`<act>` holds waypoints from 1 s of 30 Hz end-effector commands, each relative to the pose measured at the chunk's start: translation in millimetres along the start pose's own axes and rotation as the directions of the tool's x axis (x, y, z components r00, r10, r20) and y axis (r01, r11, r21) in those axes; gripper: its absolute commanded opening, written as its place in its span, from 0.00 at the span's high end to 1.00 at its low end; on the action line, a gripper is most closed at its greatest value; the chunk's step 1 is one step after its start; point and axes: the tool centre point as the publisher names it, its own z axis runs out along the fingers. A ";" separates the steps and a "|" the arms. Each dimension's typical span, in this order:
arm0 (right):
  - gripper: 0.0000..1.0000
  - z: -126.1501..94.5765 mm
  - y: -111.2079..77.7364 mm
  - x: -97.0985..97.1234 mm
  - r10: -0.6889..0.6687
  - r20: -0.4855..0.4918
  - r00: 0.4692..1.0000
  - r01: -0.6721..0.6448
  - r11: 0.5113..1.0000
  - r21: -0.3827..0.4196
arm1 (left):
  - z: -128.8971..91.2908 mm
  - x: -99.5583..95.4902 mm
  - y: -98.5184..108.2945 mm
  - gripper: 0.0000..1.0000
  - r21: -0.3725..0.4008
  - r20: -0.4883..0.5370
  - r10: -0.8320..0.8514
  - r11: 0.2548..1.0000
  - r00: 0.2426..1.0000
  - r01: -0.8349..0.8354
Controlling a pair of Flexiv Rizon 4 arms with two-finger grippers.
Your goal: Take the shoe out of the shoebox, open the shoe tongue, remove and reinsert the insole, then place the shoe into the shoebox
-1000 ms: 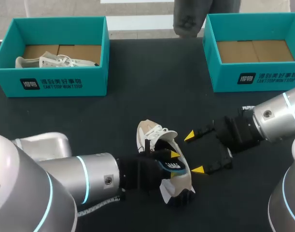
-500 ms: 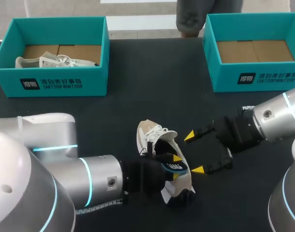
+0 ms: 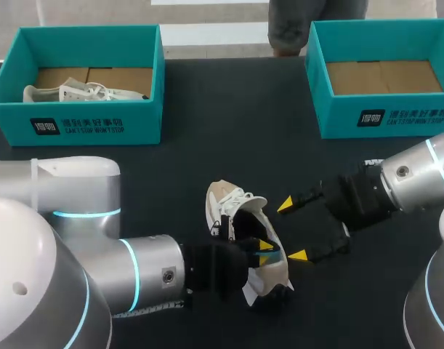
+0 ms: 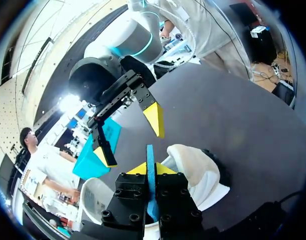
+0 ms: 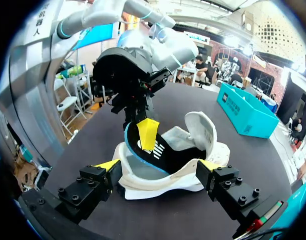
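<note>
Higher at lower left now, my left elbow (image 3: 70,190) has swung in; my left end effector (image 3: 264,250) pinches the blue-edged insole (image 4: 150,156) rising from the white lace-up shoe (image 3: 231,206), lower middle of the black counter (image 3: 207,156). My right end effector (image 3: 292,230) gapes wide just right of the shoe.

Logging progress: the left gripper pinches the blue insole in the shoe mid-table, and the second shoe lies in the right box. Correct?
Not quite. The second shoe lies in the left box, as the head view shows; the right box holds none. The left gripper does pinch the blue insole.
</note>
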 end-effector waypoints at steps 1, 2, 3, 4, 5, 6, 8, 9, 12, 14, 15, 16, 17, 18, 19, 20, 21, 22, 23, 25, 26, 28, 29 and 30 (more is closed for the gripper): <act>0.00 1.2 1.3 0.4 0.001 0.001 1.000 -0.001 1.000 0.005 | 13.5 -3.0 9.8 1.00 0.024 -0.019 0.002 1.000 1.000 -0.001; 0.00 1.2 1.3 0.4 0.001 0.001 1.000 -0.001 1.000 0.005 | 14.7 -3.4 11.8 1.00 0.024 -0.019 0.002 1.000 1.000 -0.001; 0.00 1.2 1.3 0.4 0.001 0.001 1.000 -0.001 1.000 0.005 | 15.9 -3.9 14.2 1.00 0.024 -0.018 0.002 1.000 1.000 -0.001; 0.00 1.2 1.3 0.4 0.001 0.001 1.000 -0.001 1.000 0.005 | 17.1 -4.0 16.0 1.00 0.025 -0.016 0.001 1.000 1.000 0.000; 0.00 1.2 1.3 0.4 0.001 0.001 1.000 -0.001 1.000 0.005 | 18.4 -3.9 17.4 1.00 0.026 -0.015 -0.001 1.000 1.000 0.001; 0.00 1.2 1.3 0.4 0.001 0.001 1.000 -0.001 1.000 0.005 | 19.4 -4.0 17.8 1.00 0.027 -0.014 -0.001 1.000 1.000 0.001; 0.00 1.2 1.3 0.4 0.001 0.001 1.000 -0.001 1.000 0.005 | 21.5 -3.1 18.7 1.00 0.030 -0.014 -0.001 1.000 1.000 0.001; 0.00 1.2 1.3 0.4 0.001 0.001 1.000 -0.001 1.000 0.005 | 21.7 -2.5 18.8 1.00 0.031 -0.014 -0.002 1.000 1.000 0.002; 0.00 1.2 1.3 0.4 0.001 0.001 1.000 -0.001 1.000 0.005 | 19.1 0.5 17.5 1.00 0.026 -0.008 -0.007 1.000 1.000 0.007; 0.00 1.2 1.3 0.4 0.001 0.001 1.000 -0.001 1.000 0.005 | 16.8 2.7 16.2 1.00 0.021 -0.007 -0.011 1.000 1.000 0.011; 0.00 1.2 1.3 0.4 0.001 0.001 1.000 -0.001 1.000 0.005 | 15.5 3.6 15.4 1.00 0.019 -0.006 -0.012 1.000 1.000 0.012; 0.00 1.2 1.3 0.4 0.001 0.001 1.000 -0.001 1.000 0.005 | 14.8 4.2 14.4 1.00 0.018 -0.005 -0.016 1.000 1.000 0.016; 0.00 1.2 1.3 0.4 0.001 0.001 1.000 -0.001 1.000 0.005 | 13.6 4.2 12.2 0.81 0.017 -0.006 -0.017 1.000 1.000 0.017; 0.00 1.2 1.3 0.4 0.001 0.001 1.000 -0.001 1.000 0.005 | 12.5 3.4 9.9 0.66 0.015 -0.005 -0.014 1.000 1.000 0.014; 0.00 1.2 1.3 0.4 0.001 0.001 1.000 -0.001 1.000 0.005 | 11.3 2.6 7.6 0.62 0.014 -0.005 -0.011 1.000 1.000 0.011; 0.00 1.2 1.3 0.4 0.001 0.001 1.000 -0.001 1.000 0.005 | 9.8 1.6 5.5 0.60 0.011 -0.004 -0.007 1.000 1.000 0.008; 0.00 1.2 1.3 0.4 0.001 0.001 1.000 -0.001 1.000 0.005 | 8.2 0.6 3.7 0.58 0.010 -0.001 -0.004 1.000 1.000 0.004; 0.00 1.2 1.3 0.4 0.001 0.001 1.000 -0.001 1.000 0.005 | 6.5 -0.4 2.1 0.56 0.007 0.001 -0.002 1.000 1.000 0.002; 0.00 1.2 1.3 0.4 0.001 0.001 1.000 -0.001 1.000 0.005 | 4.9 -1.3 0.7 0.55 0.006 0.002 -0.001 1.000 1.000 0.001; 0.00 1.2 1.3 0.4 0.001 0.001 1.000 -0.001 1.000 0.005 | 2.1 -2.9 -2.0 0.54 0.001 0.006 0.006 1.000 1.000 -0.006; 0.00 1.2 1.3 0.4 0.001 0.001 1.000 -0.001 1.000 0.005 | 1.5 -4.2 -3.8 0.54 0.000 0.008 0.009 1.000 1.000 -0.009; 0.00 1.2 1.3 0.4 0.001 0.001 1.000 -0.001 1.000 0.005 | -1.2 -6.6 -5.4 0.53 -0.005 0.007 0.015 1.000 1.000 -0.015; 0.00 1.2 1.3 0.4 0.001 0.001 1.000 -0.001 1.000 0.005 | -2.3 -7.8 -5.5 0.53 -0.006 0.008 0.017 1.000 1.000 -0.017; 0.00 1.2 1.3 0.4 0.001 0.001 1.000 -0.001 1.000 0.005 | -3.4 -9.4 -5.5 0.53 -0.008 0.010 0.022 1.000 1.000 -0.022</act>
